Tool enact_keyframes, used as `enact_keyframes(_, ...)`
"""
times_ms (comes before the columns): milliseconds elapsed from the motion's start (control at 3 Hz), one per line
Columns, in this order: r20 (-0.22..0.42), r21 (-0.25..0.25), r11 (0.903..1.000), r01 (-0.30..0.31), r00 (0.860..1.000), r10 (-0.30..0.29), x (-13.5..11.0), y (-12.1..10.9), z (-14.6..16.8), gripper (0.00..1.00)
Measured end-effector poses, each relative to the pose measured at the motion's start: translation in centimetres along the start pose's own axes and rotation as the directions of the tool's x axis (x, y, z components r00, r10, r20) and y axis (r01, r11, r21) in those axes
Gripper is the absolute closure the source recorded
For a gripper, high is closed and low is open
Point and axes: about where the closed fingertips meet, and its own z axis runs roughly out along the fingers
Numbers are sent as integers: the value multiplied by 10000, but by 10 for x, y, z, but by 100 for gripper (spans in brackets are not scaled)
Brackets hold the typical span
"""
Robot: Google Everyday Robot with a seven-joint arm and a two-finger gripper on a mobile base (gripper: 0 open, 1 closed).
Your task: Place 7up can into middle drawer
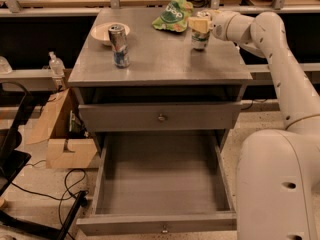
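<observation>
One white robot arm reaches in from the right over a grey cabinet. Its gripper (199, 24) sits at the top of the 7up can (200, 39), which stands upright at the right rear of the cabinet top (160, 64) — whether it is clamped on the can cannot be told. A green chip bag (174, 15) lies just left of the can. A slim silver-and-blue can (119, 46) stands at the left, beside a white plate (102, 33). Below, one partly open drawer (160, 116) — and under it an open drawer (160, 184).
</observation>
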Motion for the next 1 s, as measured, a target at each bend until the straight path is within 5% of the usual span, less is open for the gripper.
enact_keyframes(667, 218, -7, 9925, 1222, 9923, -1221, -73, 25, -64, 100)
enact_keyframes(1000, 307, -348, 9851, 1682, 9854, -1672, -80, 65, -126, 100)
